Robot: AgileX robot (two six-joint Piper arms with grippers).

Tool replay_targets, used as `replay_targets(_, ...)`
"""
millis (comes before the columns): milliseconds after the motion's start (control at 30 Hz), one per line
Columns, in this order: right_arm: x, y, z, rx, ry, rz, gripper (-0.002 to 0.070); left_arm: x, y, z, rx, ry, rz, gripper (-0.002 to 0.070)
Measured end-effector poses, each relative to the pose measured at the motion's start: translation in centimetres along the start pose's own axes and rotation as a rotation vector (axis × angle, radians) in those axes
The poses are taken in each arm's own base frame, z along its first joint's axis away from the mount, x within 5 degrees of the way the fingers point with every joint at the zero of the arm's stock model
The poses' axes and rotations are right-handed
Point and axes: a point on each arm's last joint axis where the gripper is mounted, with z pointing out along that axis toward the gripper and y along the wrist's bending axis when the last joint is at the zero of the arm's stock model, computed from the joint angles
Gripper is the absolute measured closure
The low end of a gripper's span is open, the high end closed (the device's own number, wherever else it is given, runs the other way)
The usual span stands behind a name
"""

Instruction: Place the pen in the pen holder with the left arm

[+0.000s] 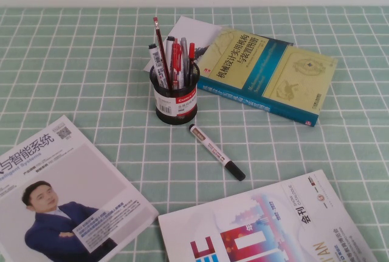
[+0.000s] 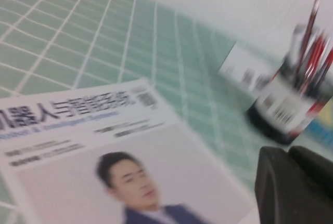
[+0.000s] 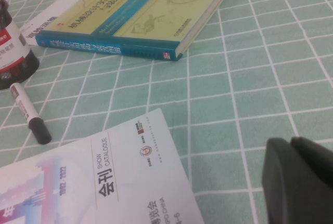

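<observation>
The pen [image 1: 216,152], a white marker with a black cap and black end, lies flat on the green checked cloth just in front and to the right of the pen holder [image 1: 175,101]. The pen holder is a black mesh cup with a white and red label, and several red and grey pens stand in it. Neither arm shows in the high view. In the left wrist view my left gripper [image 2: 289,154] is shut and empty, hovering over the magazine corner, with the pen holder [image 2: 289,109] beyond it. My right gripper [image 3: 291,143] is shut and empty over bare cloth, far from the pen [image 3: 28,112].
A yellow and blue book [image 1: 267,73] lies right of the holder, with a white card [image 1: 191,34] behind it. A magazine with a man's portrait [image 1: 61,195] lies at the front left. A catalogue [image 1: 273,225] lies at the front right.
</observation>
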Motion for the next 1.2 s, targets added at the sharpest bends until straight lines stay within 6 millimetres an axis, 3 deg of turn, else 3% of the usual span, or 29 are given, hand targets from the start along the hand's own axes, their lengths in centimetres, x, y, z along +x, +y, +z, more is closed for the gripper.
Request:
replay_targets(100,0.0,0.0,0.0,0.0,0.0,0.0,0.0696,-0.4,-0.2,0.0,0.025,-0.043,-0.14,0.0678)
replay_targets(500,0.0,0.0,0.0,0.0,0.0,0.0,0.0696,-0.6,-0.4,-0.1,0.041,-0.052,-0.243,0.0678)
replay_targets(733,0.0,0.0,0.0,0.0,0.0,0.0,0.0696,-4.3,-2.4,-0.1,0.052,0.039,-0.227,0.0678)
replay_targets(900,0.0,0.0,0.0,0.0,0.0,0.0,0.0696,-6.4,-3.7,1.3,0.032,0.23,-0.145,0.0678)
replay_targets(1200,0.0,0.0,0.0,0.0,0.0,0.0,0.0696,-9.7,-5.5,5.8,0.035,0.531,0.028,0.0678)
